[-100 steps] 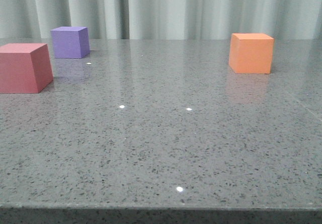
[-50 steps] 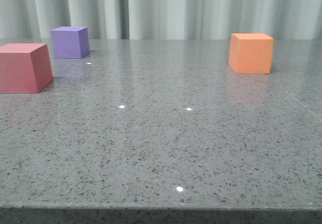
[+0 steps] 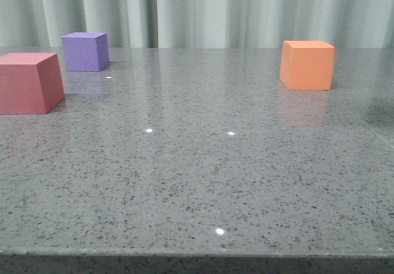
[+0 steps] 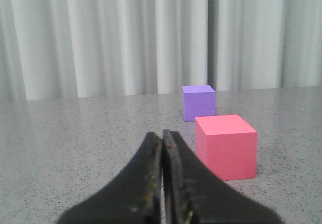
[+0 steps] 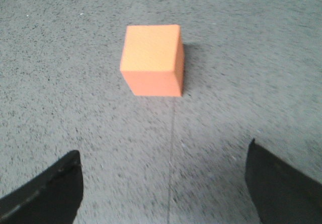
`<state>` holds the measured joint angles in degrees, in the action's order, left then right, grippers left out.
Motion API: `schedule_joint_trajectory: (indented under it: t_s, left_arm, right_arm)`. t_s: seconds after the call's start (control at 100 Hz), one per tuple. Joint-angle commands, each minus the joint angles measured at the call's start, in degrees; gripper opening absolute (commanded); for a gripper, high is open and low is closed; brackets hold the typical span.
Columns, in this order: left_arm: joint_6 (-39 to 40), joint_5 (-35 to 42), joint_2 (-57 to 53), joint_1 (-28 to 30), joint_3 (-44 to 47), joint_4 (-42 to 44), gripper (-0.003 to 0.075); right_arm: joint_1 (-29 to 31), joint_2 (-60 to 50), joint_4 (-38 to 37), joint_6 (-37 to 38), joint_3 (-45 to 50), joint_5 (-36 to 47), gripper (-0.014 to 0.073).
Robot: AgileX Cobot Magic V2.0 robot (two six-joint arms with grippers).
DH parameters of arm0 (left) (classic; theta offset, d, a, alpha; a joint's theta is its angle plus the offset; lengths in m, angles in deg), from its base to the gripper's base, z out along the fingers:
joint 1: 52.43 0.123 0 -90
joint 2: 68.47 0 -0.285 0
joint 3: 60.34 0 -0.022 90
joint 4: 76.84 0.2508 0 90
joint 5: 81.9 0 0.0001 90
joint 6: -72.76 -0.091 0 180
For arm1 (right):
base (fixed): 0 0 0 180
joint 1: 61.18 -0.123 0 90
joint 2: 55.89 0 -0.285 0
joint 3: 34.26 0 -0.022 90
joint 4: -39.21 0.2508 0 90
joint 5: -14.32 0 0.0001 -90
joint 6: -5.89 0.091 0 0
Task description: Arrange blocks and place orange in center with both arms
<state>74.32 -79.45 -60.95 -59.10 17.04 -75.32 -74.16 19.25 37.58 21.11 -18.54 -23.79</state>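
The left jaws [image 4: 162,183] were pressed together with nothing between them, their dark tips low over the grey speckled counter [image 3: 203,181]. Ahead of those tips and a little to one side sat the red-pink cube [image 4: 225,146], resting flat on the counter and apart from the jaws. Just beyond it, farther from the jaws, stood the purple cube [image 4: 198,102], close to the red-pink one but not touching it. Behind both hung a pale curtain [image 4: 100,38].

The right jaws [image 5: 166,183] were spread wide and held nothing; only the two dark finger ends showed. The orange cube [image 5: 152,59] lay straight ahead of the gap between them, well clear of both fingers, with bare counter on every side of it.

In the front view neither arm appeared. The orange cube [image 3: 307,64] stood alone far to the right, the red-pink cube [image 3: 29,82] against the left edge of the picture, and the purple cube [image 3: 85,51] behind it. A broad stretch of open counter lay between the orange cube and the other two, running unbroken to the near edge of the counter.
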Motion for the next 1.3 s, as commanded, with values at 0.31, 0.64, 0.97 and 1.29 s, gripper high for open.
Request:
schedule_joint_trajectory:
  t_s: [0.31, 0.64, 0.97, 1.29]
  left_arm:
    - [0.05, 4.27, -1.85, 0.2, 2.35, -0.14, -0.002]
    - [0.05, 4.27, -1.85, 0.2, 2.35, -0.14, -0.002]
    - [0.05, 4.27, -1.85, 0.2, 2.35, -0.14, -0.002]
    - [0.05, 4.27, -1.85, 0.2, 2.35, -0.14, -0.002]
  right_arm:
    - [-0.47, 19.15, -0.85, -0.55, -19.17, 0.46, 0.0646]
    - [-0.47, 27.68, -1.48, -0.55, -25.45, 1.13, 0.0646]
    - [-0.47, 33.56, -2.22, -0.55, -25.5, 2.43, 0.0598]
    - [-0.59, 33.5, -1.11, -0.5, -27.78, -1.47, 0.0312]
